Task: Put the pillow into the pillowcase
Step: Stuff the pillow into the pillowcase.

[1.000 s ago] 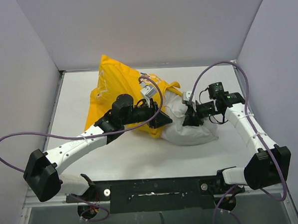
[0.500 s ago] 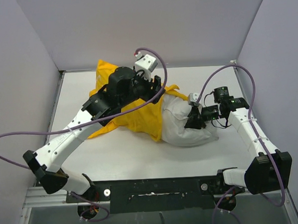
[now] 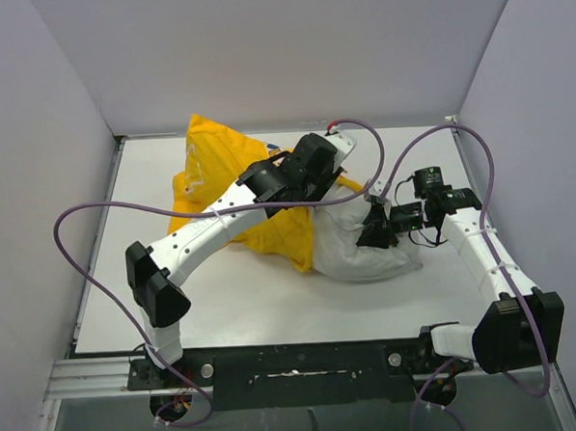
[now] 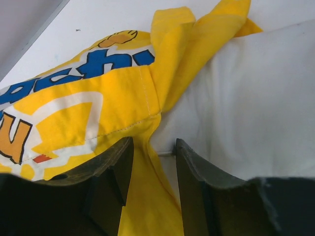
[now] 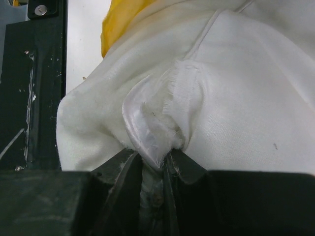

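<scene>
The white pillow (image 3: 367,255) lies right of centre, its left end tucked into the mouth of the yellow pillowcase (image 3: 213,171). My right gripper (image 3: 374,232) is shut on a bunched fold of the pillow (image 5: 246,88), pinched between the fingers at the right gripper (image 5: 153,157). My left gripper (image 3: 336,182) reaches across the pillowcase to its mouth. In the left wrist view the left gripper (image 4: 153,147) stands open, with the pillowcase (image 4: 98,98) hem lying loosely in the gap beside the pillow (image 4: 246,108).
White walls enclose the table (image 3: 177,308) on three sides. The left arm's purple cable (image 3: 76,227) loops over the left half of the table. A black base rail (image 3: 296,360) runs along the near edge. A yellow corner of the pillowcase (image 5: 118,19) shows in the right wrist view.
My left arm has swung towards the far side of the table, and its jaws have parted. The right gripper has kept its hold on the pillow.
</scene>
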Controlling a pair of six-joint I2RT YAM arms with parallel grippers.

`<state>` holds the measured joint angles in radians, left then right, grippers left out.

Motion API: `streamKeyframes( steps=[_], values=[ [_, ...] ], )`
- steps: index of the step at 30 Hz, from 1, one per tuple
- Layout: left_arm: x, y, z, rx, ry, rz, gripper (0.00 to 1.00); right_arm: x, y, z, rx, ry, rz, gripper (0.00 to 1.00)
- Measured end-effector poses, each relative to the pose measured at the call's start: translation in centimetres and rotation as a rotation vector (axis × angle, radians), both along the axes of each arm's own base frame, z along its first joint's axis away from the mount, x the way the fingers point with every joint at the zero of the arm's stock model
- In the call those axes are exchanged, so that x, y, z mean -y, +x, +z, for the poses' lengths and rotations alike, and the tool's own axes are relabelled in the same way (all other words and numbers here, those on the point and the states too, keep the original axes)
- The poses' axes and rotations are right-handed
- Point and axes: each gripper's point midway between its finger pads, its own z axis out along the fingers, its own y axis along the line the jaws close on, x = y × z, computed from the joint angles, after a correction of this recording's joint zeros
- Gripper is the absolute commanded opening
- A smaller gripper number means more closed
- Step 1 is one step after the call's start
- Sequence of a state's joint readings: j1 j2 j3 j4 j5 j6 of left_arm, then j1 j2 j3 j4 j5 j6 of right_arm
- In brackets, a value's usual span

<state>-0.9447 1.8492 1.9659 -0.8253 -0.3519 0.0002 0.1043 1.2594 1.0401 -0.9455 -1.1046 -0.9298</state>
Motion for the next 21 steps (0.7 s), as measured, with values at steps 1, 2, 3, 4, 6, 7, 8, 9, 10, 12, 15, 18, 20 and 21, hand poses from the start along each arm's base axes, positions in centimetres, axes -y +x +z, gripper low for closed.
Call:
streamKeyframes(
  steps=[1, 2, 3, 4, 6, 7, 8, 9, 10, 12, 15, 18, 20, 21],
  values=[
    [-0.2, 0.2, -0.2, 0.003, 0.017, 0.006, 0.29, 0.0, 0.0, 0.0, 0.001, 0.000, 0.000, 0.07],
    [-0.3, 0.3, -0.2, 0.005, 0.025, 0.010, 0.21, 0.0, 0.0, 0.0, 0.001, 0.002, 0.001, 0.07],
    [-0.4, 0.5, 0.0, 0.011, 0.030, 0.013, 0.09, 0.0, 0.0, 0.0, 0.001, 0.003, 0.001, 0.07],
    [-0.5, 0.5, 0.1, 0.013, 0.031, 0.014, 0.00, 0.0, 0.0, 0.0, 0.000, 0.004, 0.002, 0.07],
    [-0.4, 0.7, 0.6, 0.023, 0.028, 0.010, 0.00, -0.1, 0.0, 0.0, -0.001, 0.005, 0.002, 0.07],
    [-0.3, 0.6, 0.8, 0.024, 0.023, 0.007, 0.00, -0.1, 0.0, 0.0, -0.001, 0.006, 0.002, 0.07],
    [-0.1, 0.6, 1.0, 0.023, 0.016, -0.001, 0.00, -0.1, 0.0, 0.0, 0.000, 0.006, 0.002, 0.06],
    [0.1, 0.4, 1.2, 0.017, 0.005, -0.013, 0.00, -0.1, 0.0, 0.0, -0.001, 0.006, 0.001, 0.06],
    [0.6, 0.1, 1.3, 0.004, -0.016, -0.033, 0.00, -0.1, 0.0, 0.0, -0.001, 0.007, -0.001, 0.06],
    [1.6, -0.4, 1.4, -0.033, -0.066, -0.077, 0.00, 0.0, 0.3, 0.2, -0.011, 0.011, -0.018, 0.05],
    [3.7, -1.5, 1.8, -0.099, -0.174, -0.162, 0.00, 0.4, 1.4, 1.0, -0.034, 0.036, -0.077, 0.05],
    [5.9, -2.9, 3.3, -0.166, -0.306, -0.250, 0.00, 2.1, 4.7, 4.2, -0.009, 0.087, -0.189, 0.05],
    [7.0, -3.6, 4.6, -0.190, -0.377, -0.291, 0.00, 3.1, 7.3, 7.6, 0.053, 0.127, -0.235, 0.05],
    [7.4, -3.8, 5.1, -0.195, -0.407, -0.307, 0.00, 3.4, 8.2, 9.2, 0.090, 0.150, -0.243, 0.05]
  ],
)
